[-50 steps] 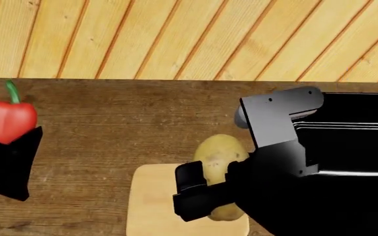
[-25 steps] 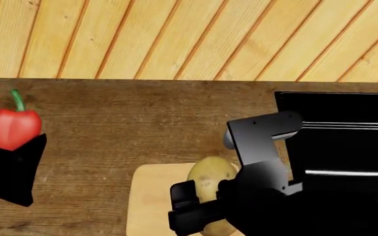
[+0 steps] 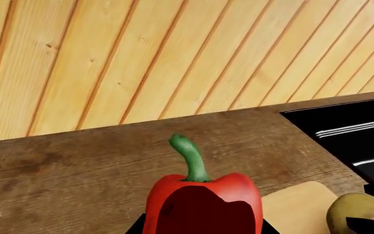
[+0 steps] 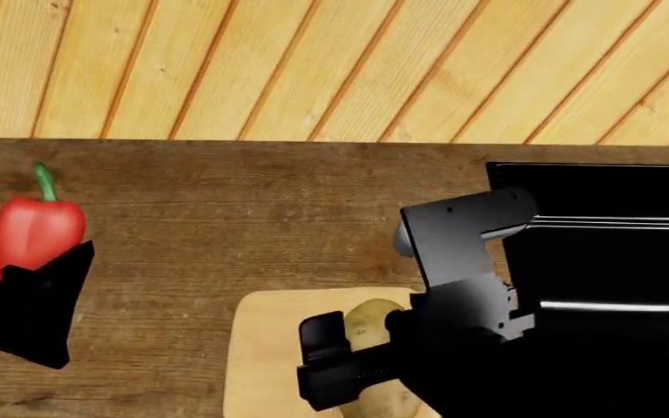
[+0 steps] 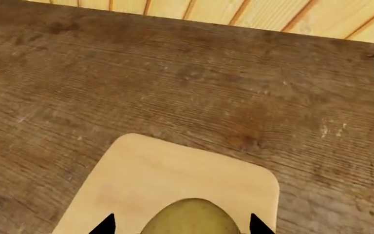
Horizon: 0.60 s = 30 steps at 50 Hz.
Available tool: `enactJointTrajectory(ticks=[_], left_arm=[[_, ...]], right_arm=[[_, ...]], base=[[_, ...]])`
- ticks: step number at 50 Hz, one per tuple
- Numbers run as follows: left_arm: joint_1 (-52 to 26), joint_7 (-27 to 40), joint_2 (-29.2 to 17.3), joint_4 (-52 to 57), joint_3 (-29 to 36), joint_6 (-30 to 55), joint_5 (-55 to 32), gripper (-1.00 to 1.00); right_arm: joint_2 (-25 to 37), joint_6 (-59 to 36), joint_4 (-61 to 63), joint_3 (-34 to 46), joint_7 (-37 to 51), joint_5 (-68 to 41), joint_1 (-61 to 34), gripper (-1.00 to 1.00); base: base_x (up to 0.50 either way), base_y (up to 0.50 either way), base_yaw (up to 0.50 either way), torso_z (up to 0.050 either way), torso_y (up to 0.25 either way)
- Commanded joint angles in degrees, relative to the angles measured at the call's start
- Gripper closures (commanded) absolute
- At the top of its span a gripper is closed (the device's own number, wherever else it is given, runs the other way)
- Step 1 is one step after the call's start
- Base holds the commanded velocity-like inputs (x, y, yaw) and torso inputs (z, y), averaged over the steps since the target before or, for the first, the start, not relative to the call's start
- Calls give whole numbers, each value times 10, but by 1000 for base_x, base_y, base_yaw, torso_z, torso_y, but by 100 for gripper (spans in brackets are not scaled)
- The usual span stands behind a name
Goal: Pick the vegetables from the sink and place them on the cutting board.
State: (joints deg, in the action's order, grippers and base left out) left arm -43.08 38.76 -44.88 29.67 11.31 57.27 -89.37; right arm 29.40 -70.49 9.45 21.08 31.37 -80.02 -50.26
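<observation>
- The right hand (image 4: 352, 370) is open around the potato (image 4: 372, 324), one dark finger (image 4: 325, 348) at its near side. Compared with a second ago it has come down — the potato sat clearly above the board then and now shows only as a small tan patch low behind the finger.
- In the right wrist view the potato (image 5: 190, 217) shows between the two open fingertips against the cutting board (image 5: 174, 180). Whether it already touches the wood I cannot tell.
- The left hand (image 4: 32, 296) grasps the red bell pepper (image 4: 36, 231) by its lower half, green stem up. It has drifted a little toward the board over the last second, yet remains well off to the left, above bare worktop (image 4: 230, 218).
- In the left wrist view the pepper (image 3: 203, 207) fills the foreground, with a corner of the board (image 3: 297, 202) and the potato (image 3: 359, 212) beyond it.
- The sink (image 4: 613, 226) lies to the right; neither vegetable is in it — both are lifted out.
- My reading: the potato is probably set down and released, so moving the right hand away should be next. The board is small, and the potato is toward its right half, leaving the left part for the pepper.
</observation>
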Motion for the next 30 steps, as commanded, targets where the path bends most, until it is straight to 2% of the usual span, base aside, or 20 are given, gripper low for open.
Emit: enactJointTrajectory(ticks=[1,5,12,16,24,30], left_arm=[[-13,-2,17,-5,5,6,-5,100],[-37,-2,36,-11,28,19,-5,100],[-75,-22,75,-46,77,41,27,100],[-91,-35,99,-65,106,53,44,100],[-140,-102,144,-117,195,97,106,100],[-153,-114,163,-146,219,109,115,100]], right_arm=[[2,7,25,-22,14,2,-35,-100],[7,27,40,-43,20,9,-60,-100],[34,29,84,-114,98,-58,-139,-100],[46,31,87,-133,116,-81,-145,-100],[63,37,98,-155,140,-105,-149,-100],[75,37,102,-164,148,-122,-151,-100]], base=[[0,0,0,0,0],[0,0,0,0,0],[0,0,0,0,0],[0,0,0,0,0],[0,0,0,0,0],[0,0,0,0,0]])
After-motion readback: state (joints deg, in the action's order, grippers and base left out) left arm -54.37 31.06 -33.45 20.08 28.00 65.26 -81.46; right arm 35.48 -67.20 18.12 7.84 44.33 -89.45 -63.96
